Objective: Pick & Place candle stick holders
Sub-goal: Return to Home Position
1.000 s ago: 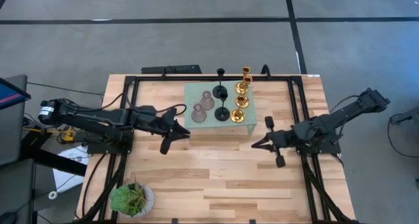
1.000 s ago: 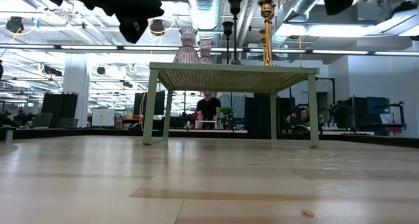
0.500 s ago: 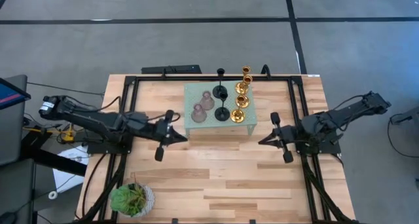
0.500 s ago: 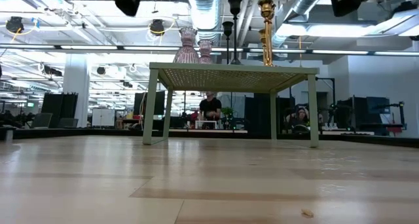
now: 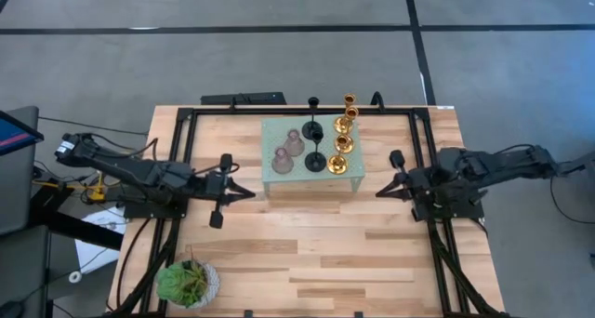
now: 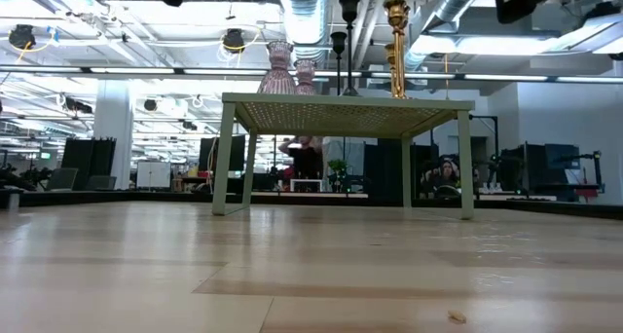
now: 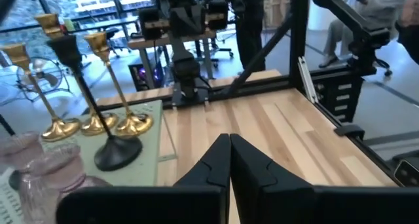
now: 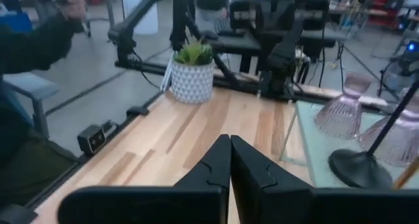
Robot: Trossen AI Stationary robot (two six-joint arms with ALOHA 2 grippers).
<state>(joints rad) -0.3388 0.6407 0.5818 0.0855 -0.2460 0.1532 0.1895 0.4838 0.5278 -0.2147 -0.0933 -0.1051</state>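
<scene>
Several candle stick holders stand upright on their round bases on the pale green perforated platform: two pink, two black and gold ones. They also show in the left wrist view as gold, black and pink. In the right wrist view pink and a black base show. My left gripper is shut and empty, left of the platform. My right gripper is shut and empty, right of it. Both are above the table.
A potted green plant stands at the near left corner. The platform stands on legs at the table's far middle. Black frame rails run along the table's sides. A person is in the room behind.
My left gripper has drawn back from the platform toward the table's left edge and risen. My right gripper has drawn back toward the right edge. The holders have stayed where they were.
</scene>
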